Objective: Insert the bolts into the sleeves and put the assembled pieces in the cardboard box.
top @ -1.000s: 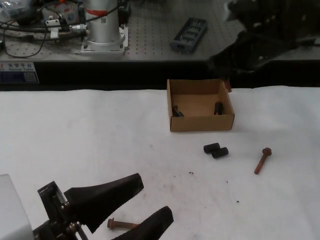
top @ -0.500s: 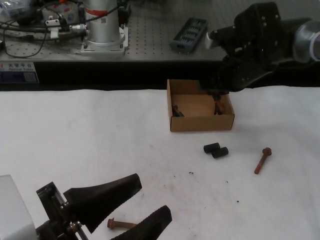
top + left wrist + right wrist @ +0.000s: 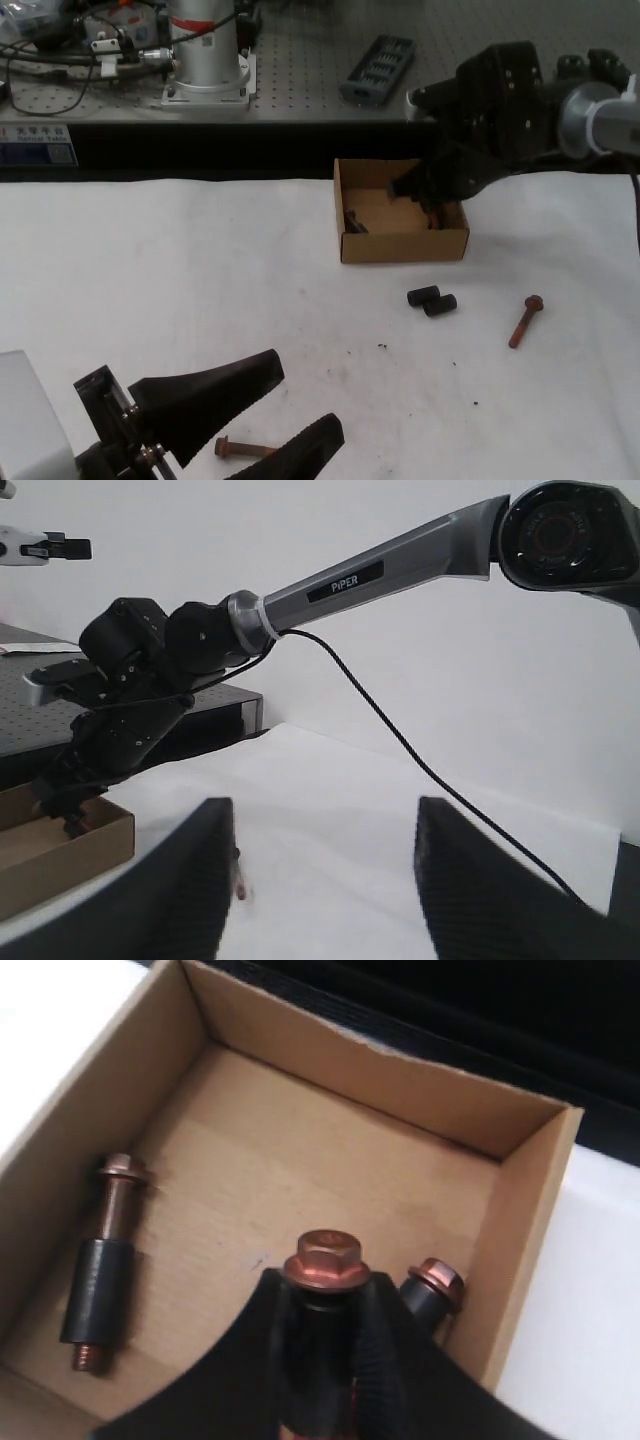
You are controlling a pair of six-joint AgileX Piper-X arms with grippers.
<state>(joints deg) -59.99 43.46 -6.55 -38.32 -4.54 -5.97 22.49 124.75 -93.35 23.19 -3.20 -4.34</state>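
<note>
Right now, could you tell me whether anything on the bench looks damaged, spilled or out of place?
Nothing serious. The far rim of the cardboard box looks slightly frayed, and a few dark specks lie on the white cloth near the two loose sleeves. The right gripper holds an assembled piece over the box.

High camera overlooks bench (image 3: 200,280); right wrist looks closely into cardboard box (image 3: 380,1080) (shared).

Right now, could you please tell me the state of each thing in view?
Box: open, two assembled pieces lying inside.
Right hand: shut on a sleeved bolt, over the box.
Left hand: open, above a loose bolt.
Sleeves: two, without bolts, lying side by side.
Second bolt: loose, unsleeved, lying apart from the sleeves.
</note>
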